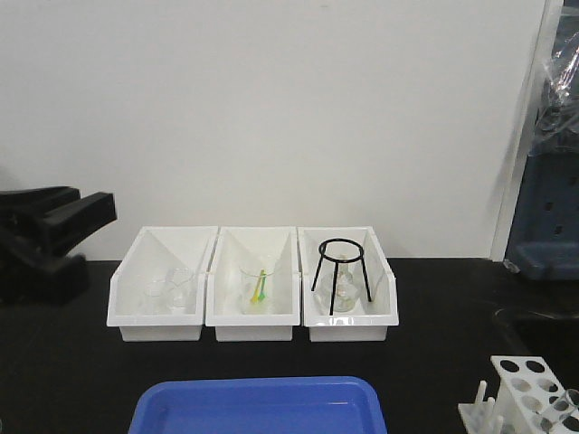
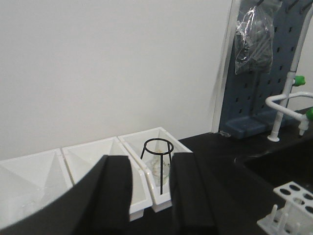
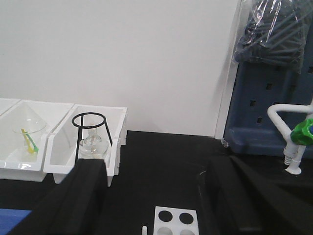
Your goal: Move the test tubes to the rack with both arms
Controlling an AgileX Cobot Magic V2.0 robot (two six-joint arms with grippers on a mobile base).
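The white rack point(image 1: 527, 391) stands at the front right of the black bench; it also shows in the left wrist view point(image 2: 292, 201) and the right wrist view point(image 3: 175, 221). A faint clear shape point(image 1: 564, 405) at the rack's right corner may be a test tube; no other tube shows. My left gripper point(image 2: 150, 160) is open and empty, raised at the far left point(image 1: 95, 210) and facing the bins. My right gripper point(image 3: 155, 165) is wide open and empty, short of the rack, on its near side. It is out of the front view.
Three white bins point(image 1: 122, 298) stand in a row at the back, holding a beaker, a beaker with coloured sticks, and a black wire tripod point(image 1: 343, 271) over a flask. A blue tray point(image 1: 258, 409) lies at the front. A sink, a white faucet point(image 3: 288, 132) and a blue pegboard point(image 3: 274, 107) are at the right.
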